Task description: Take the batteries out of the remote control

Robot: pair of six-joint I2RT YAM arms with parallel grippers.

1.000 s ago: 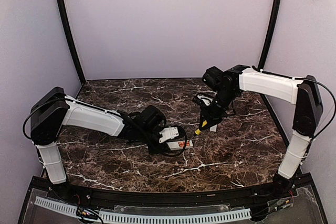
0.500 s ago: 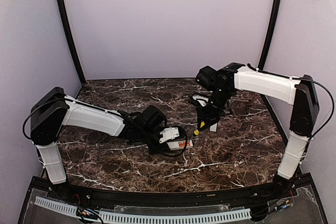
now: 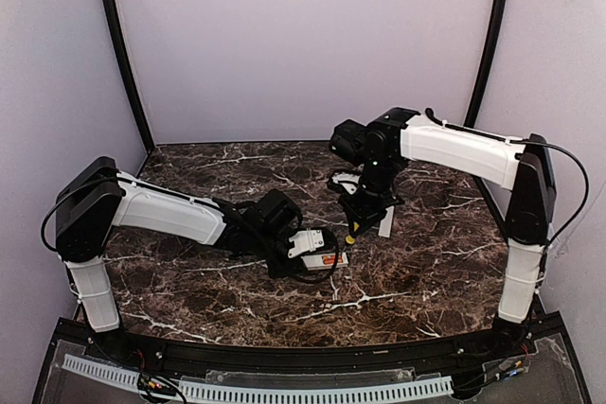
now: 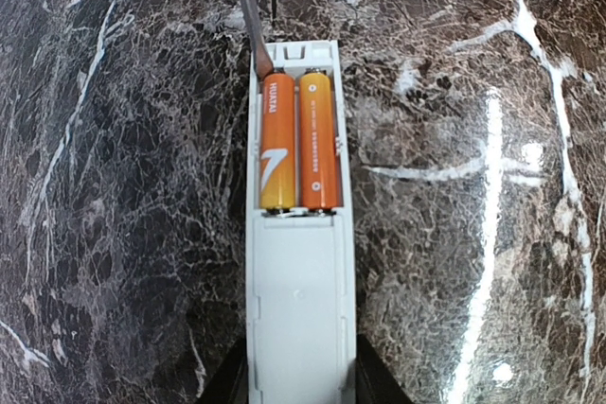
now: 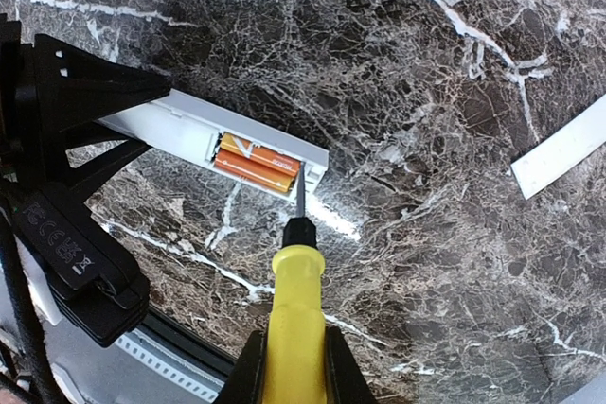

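Note:
The white remote control [image 4: 300, 290] lies on the marble, back up, its open bay holding two orange batteries [image 4: 299, 139] side by side. My left gripper [image 4: 295, 387] is shut on the remote's near end; it also shows in the top view [image 3: 301, 245]. My right gripper [image 5: 292, 366] is shut on a yellow-handled screwdriver [image 5: 295, 319]. The dark shaft tip [image 4: 248, 16] touches the far end of the left battery at the bay's end wall. In the right wrist view the remote [image 5: 222, 134] and batteries [image 5: 256, 164] lie just beyond the tip. In the top view the screwdriver [image 3: 354, 230] hangs under the right gripper [image 3: 365, 205].
A flat white cover strip [image 5: 563, 150] lies on the marble to the right of the remote, also seen in the top view [image 3: 385, 222]. The black rail of the table's near edge [image 5: 170, 352] shows at the lower left of the right wrist view.
My right arm has swung left and the screwdriver has moved toward the remote's open end. The left arm and the remote have not moved.

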